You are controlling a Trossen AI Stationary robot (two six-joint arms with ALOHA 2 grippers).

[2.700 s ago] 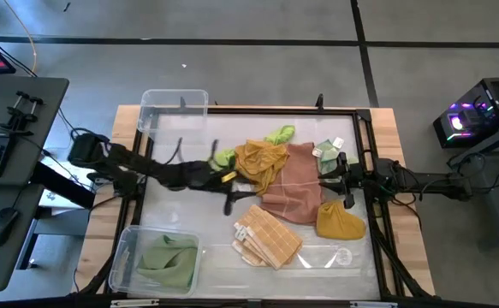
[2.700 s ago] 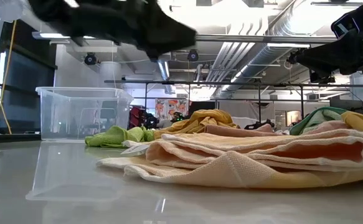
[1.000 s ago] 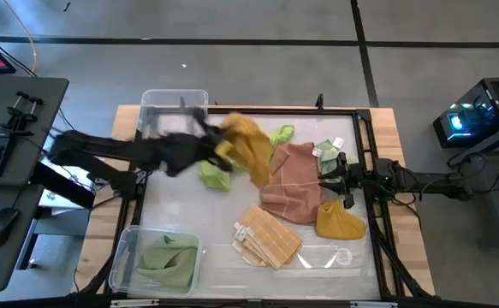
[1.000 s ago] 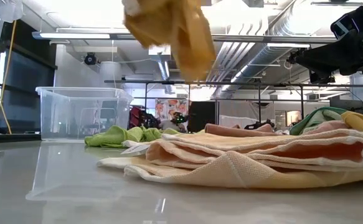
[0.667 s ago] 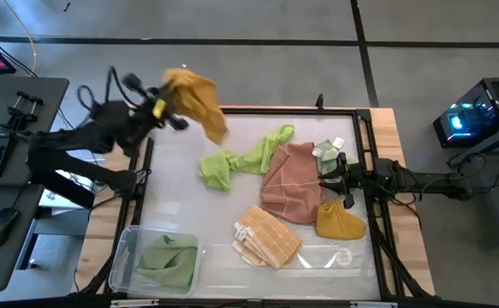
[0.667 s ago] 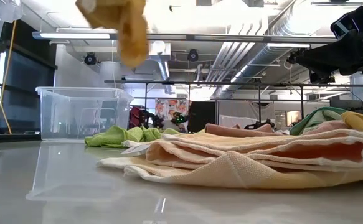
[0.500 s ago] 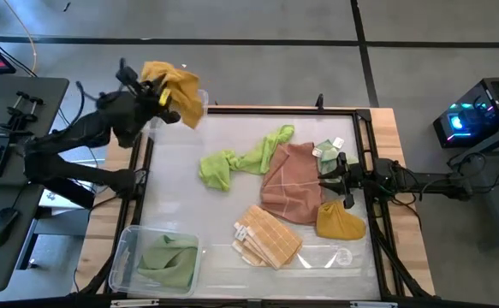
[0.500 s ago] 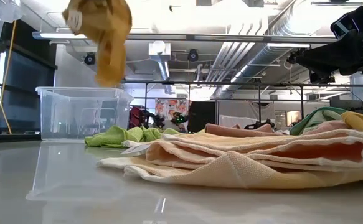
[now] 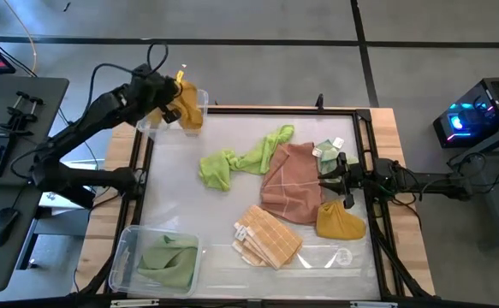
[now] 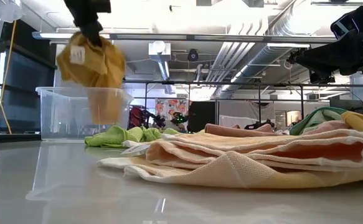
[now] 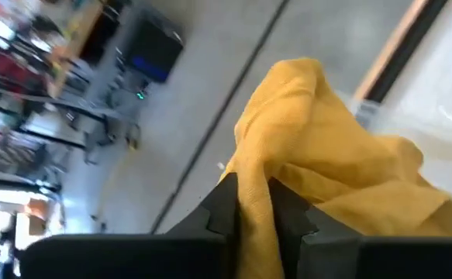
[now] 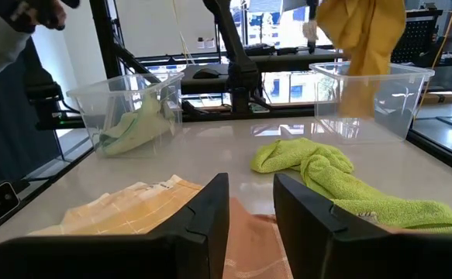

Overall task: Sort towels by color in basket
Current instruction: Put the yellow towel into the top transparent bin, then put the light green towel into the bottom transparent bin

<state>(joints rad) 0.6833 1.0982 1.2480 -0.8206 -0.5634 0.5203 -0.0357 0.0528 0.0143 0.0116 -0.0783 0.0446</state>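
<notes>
High view shows the left tool (image 9: 174, 96) now over the clear bin (image 9: 151, 125) at the far left corner of the surface (image 9: 181, 197), clamped on the mustard towel (image 9: 189, 106), which has come off the central pile since a few seconds ago and been swung across and up toward that corner. Left wrist view confirms the grip: both dark fingers (image 11: 219, 208) pinch a fold of the yellow cloth, the rest bunched beyond them. Low view has the towel hanging with its lower end already dipping inside the bin walls, so the carry looks nearly done and release is the next call. With that towel lifted away, the lime green towel (image 9: 240, 159) lies uncovered and stretched out mid-surface, its far end touching the dusty pink towel (image 9: 290, 180). Second mustard towel (image 9: 340, 221) sits near the right edge, the tan checked towel (image 9: 268, 236) near the front, and a sage green towel (image 9: 169, 262) already fills the near left bin (image 9: 122, 255). Right tool (image 9: 341, 180) waits at the right edge of the pink towel, unchanged, fingers a little apart with nothing between them in the right wrist view. Judgement: one colour sorted, yellow going in now, so the far bin likely becomes the yellow one and the other mustard towel should follow it.
</notes>
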